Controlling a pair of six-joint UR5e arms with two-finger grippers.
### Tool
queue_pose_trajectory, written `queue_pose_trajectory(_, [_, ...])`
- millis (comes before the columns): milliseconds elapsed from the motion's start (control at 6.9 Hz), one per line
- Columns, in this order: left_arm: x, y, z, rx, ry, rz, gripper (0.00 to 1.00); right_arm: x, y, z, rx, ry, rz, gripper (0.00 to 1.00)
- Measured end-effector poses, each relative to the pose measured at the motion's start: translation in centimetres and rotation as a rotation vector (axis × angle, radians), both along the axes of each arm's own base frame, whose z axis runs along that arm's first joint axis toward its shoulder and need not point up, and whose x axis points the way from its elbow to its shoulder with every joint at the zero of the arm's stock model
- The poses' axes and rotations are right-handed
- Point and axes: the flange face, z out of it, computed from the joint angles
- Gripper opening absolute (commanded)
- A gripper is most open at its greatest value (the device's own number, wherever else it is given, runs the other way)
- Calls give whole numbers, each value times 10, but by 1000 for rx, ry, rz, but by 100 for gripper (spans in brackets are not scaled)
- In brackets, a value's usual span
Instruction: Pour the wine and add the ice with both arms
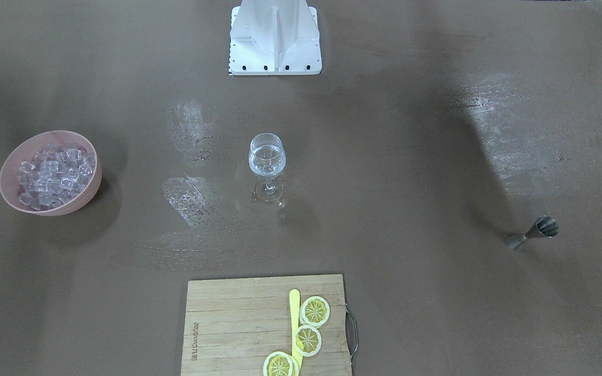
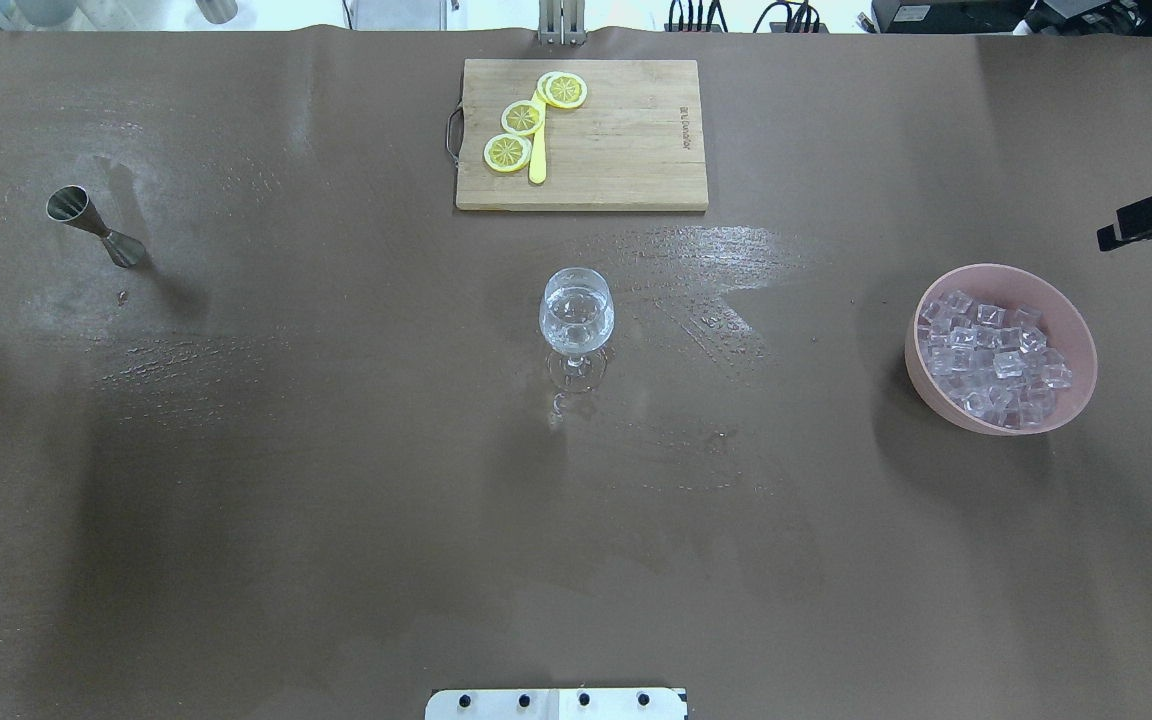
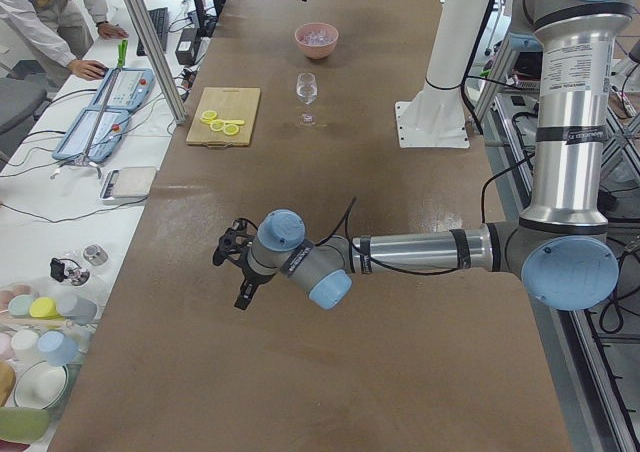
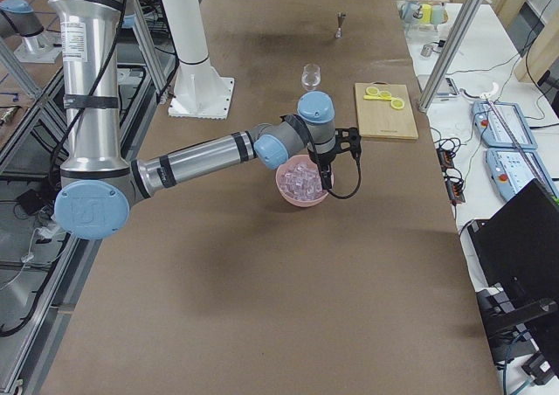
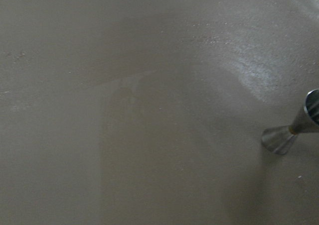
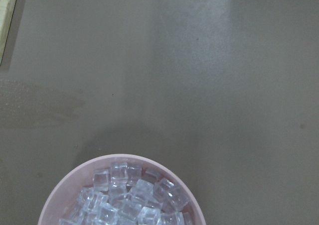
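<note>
A wine glass (image 1: 267,156) stands mid-table and holds clear wine (image 2: 576,318). It also shows in the overhead view (image 2: 576,345). A pink bowl (image 2: 911,345) on my right side is full of ice cubes (image 2: 996,360), also seen in the right wrist view (image 6: 129,195). My right gripper (image 2: 1151,222) hovers just beyond the bowl's far right side, and its jaws stand open. My left gripper (image 3: 236,270) hangs over bare table near a steel jigger (image 5: 294,130). It is open. Neither wrist view shows fingers.
The jigger (image 2: 96,228) stands upright at far left. A wooden cutting board (image 2: 626,140) at the far edge carries lemon slices (image 2: 522,117) and a yellow stick (image 2: 538,160). Wet patches mark the mat (image 2: 716,270) near the glass. The white base block (image 1: 275,47) stands at the robot's side.
</note>
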Motion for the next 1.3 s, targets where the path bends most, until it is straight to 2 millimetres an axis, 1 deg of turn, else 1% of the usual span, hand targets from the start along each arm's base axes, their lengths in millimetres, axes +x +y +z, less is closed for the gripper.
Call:
queue_pose_trajectory(145, [-11,-1,4,-15,-18,10,98,-22,9,6,-6,16,-41,100])
queue_pose_trajectory(290, [-16,1,5,-22,-17,15,98,-38,20,17,-26,29,-78,99])
queue_pose_trajectory(580, [-15,3,3,-24,11,30,98,-67,28,39,-81,47,-123,98])
queue_pose_trajectory(725, [-15,4,1,-20,18,33,98,-79,30,41,-94,48,-138,97])
queue_pose_trajectory(870, [-14,3,-1,-16,21,34,98,-92,31,37,-94,47,-154,93])
queue_pose_trajectory(1159, [-14,3,-1,-15,20,34,98,-114,33,32,-88,57,-173,89])
queue_pose_trajectory(1304, [-15,4,-1,-15,20,34,98,-122,36,33,-86,66,-180,76])
